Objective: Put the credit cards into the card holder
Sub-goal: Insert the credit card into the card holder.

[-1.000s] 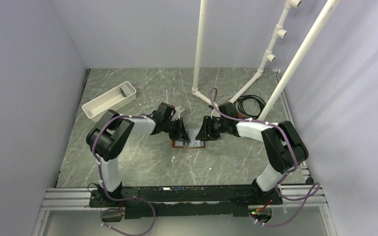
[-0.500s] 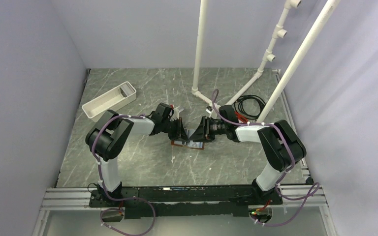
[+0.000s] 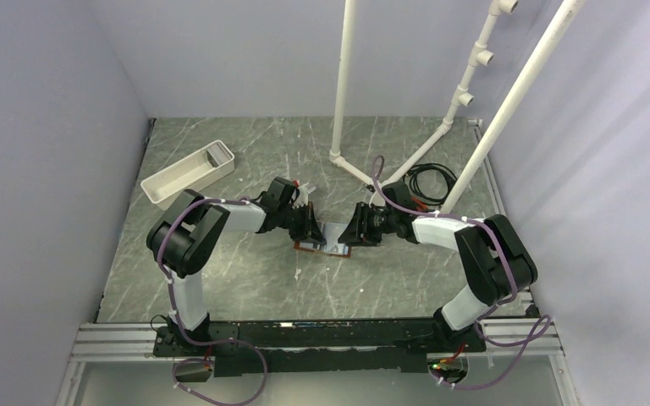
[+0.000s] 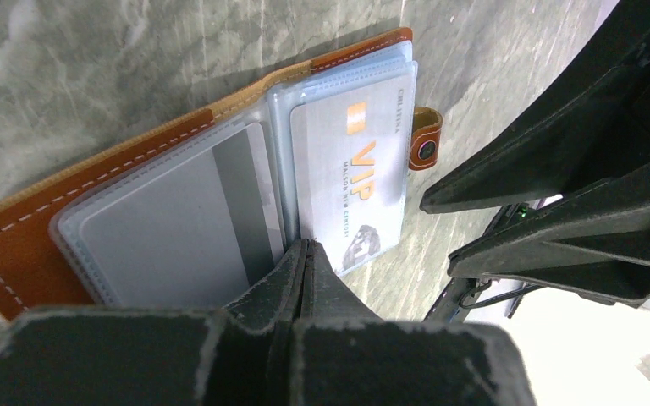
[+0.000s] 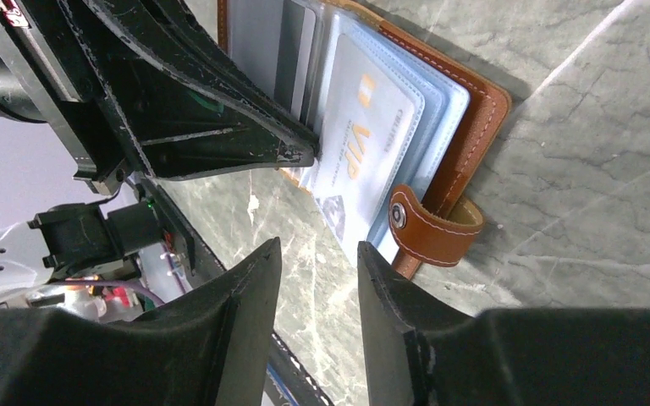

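Card holder (image 4: 169, 222) beneath closed left pincer (image 4: 305, 251)

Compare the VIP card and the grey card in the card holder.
The VIP card carries orange print and a small picture; the grey card shows only a darker band. The VIP card lies on the strap-tab half of the card holder, the grey card on the other. Both are flat, pale and rectangular.

Card holder (image 3: 325, 246): brown leather w/ pale stitching, lies open & flat, centre of scene. Clear sleeves fanned inside. Strap tab (image 5: 433, 229) w/ snap sticks out at right edge. Left sleeve: grey card (image 4: 169, 222) w/ darker stripe. Right stack: pale VIP card (image 4: 351, 182), orange lettering, on top; can't tell if fully tucked in.
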`<state>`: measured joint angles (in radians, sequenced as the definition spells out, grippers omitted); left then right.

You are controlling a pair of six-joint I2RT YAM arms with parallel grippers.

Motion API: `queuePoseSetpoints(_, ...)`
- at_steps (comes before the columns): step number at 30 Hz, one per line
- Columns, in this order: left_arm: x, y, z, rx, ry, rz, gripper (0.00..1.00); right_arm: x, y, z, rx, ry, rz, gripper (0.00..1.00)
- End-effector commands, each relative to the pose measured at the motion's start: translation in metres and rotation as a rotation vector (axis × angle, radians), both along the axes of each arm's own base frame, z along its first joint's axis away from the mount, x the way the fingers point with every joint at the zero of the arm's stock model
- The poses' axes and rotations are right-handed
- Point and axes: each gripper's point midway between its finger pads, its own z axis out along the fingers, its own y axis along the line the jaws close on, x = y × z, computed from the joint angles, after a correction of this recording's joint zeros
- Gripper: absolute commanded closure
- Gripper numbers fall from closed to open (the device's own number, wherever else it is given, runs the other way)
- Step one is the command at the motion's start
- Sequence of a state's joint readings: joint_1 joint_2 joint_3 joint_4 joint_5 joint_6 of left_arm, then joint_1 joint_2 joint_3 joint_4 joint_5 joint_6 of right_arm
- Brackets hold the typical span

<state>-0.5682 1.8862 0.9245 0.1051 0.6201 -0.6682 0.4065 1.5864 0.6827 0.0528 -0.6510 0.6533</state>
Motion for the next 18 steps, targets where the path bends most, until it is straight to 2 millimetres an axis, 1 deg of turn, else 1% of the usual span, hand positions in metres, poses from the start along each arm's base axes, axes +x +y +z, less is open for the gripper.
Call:
queuePoseSetpoints(1, -0.0065, 0.0095, -0.0156, 0.069, 0.004, 0.001, 1.00, 0.0022, 0.0022, 0.0006, 0.012, -0.022, 0.015, 0.62)
queuePoseSetpoints(3, -0.0062, 0.0090, -0.0145, 0.067, 0.003, 0.000, 1.00, 0.0030, 0.0036, -0.0016, 0.018, -0.017, 0.017, 0.65)
queuePoseSetpoints(6, -0.0066, 0.0093, -0.0142, 0.067, 0.003, 0.001, 1.00, 0.0043, 0.0049, -0.0045, 0.020, -0.011, 0.020, 0.65)
queuePoseSetpoints(14, -0.0078, 0.0104, -0.0152, 0.069, 0.007, -0.002, 1.00, 0.0036, 0.0012, -0.0073, -0.003, -0.016, 0.014, 0.62)
queuePoseSetpoints(18, -0.0079, 0.0090, -0.0143, 0.064, 0.007, -0.004, 1.00, 0.0032, 0.0038, -0.0075, 0.013, -0.009, 0.022, 0.62)
